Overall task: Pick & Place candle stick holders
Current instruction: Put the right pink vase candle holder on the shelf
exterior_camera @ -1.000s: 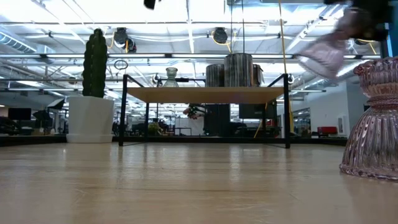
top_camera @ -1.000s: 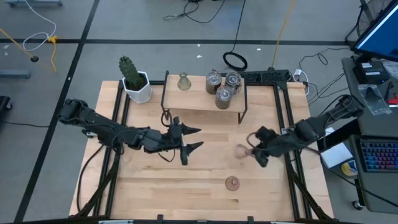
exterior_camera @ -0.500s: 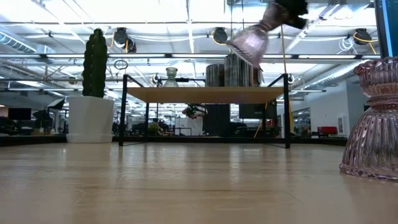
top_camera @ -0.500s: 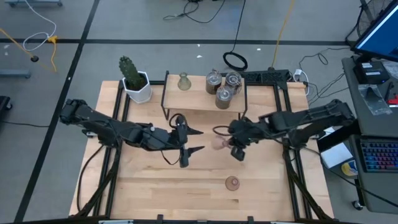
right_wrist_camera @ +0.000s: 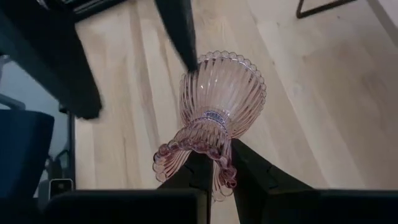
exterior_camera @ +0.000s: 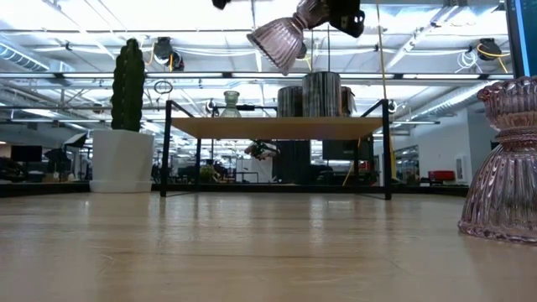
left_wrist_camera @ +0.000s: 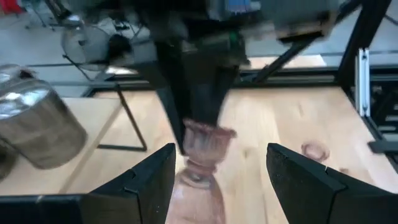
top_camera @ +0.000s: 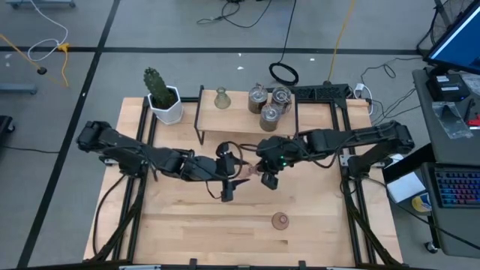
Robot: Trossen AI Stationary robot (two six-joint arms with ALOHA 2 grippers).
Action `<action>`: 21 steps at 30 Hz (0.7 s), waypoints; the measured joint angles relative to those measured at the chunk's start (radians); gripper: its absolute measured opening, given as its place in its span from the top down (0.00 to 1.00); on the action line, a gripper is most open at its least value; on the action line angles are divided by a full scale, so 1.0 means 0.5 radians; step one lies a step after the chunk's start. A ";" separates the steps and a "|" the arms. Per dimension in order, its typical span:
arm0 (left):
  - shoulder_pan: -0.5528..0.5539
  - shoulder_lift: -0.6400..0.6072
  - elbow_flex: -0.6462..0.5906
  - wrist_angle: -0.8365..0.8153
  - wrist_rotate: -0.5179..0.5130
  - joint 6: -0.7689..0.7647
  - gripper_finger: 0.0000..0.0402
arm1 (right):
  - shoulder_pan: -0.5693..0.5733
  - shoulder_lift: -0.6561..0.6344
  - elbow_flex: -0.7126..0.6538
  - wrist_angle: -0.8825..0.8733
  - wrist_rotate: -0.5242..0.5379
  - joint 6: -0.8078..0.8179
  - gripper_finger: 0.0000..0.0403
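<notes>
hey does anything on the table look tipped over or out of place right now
One thing: a pink holder hangs tilted in mid-air over the table's middle, pinched by its frilled rim in the right gripper, between the left gripper's open jaws. The other pink holder stands upright on the table.

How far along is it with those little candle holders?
Four holders sit on the small shelf: a green one and three silvery ones. The right gripper holds a pink holder aloft between the left gripper's open fingers. Another pink holder waits on the table.
</notes>
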 joint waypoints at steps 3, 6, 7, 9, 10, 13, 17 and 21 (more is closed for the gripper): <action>0.017 0.026 -0.009 -0.067 0.065 -0.001 0.38 | -0.011 0.008 0.003 0.084 -0.019 -0.008 0.94; 0.054 0.066 0.000 -0.009 0.100 -0.005 0.38 | -0.026 0.028 0.007 0.147 -0.051 -0.009 0.94; 0.061 0.067 -0.005 -0.035 0.109 -0.015 0.38 | -0.030 0.029 0.004 0.146 -0.051 -0.009 0.94; 0.081 0.087 -0.006 -0.023 0.128 -0.018 0.38 | -0.034 0.033 0.004 0.174 -0.060 -0.015 0.94; 0.096 0.100 -0.002 -0.019 0.126 -0.032 0.38 | -0.034 0.045 0.004 0.193 -0.072 -0.015 0.94; 0.124 0.119 -0.007 -0.044 0.157 -0.050 0.38 | -0.037 0.063 0.004 0.222 -0.105 -0.018 0.94; 0.168 0.145 -0.003 -0.053 0.216 -0.079 0.39 | -0.038 0.056 0.005 0.239 -0.105 -0.037 0.94; 0.205 0.146 -0.004 -0.093 0.320 -0.103 0.49 | -0.047 0.062 0.004 0.242 -0.119 -0.036 0.94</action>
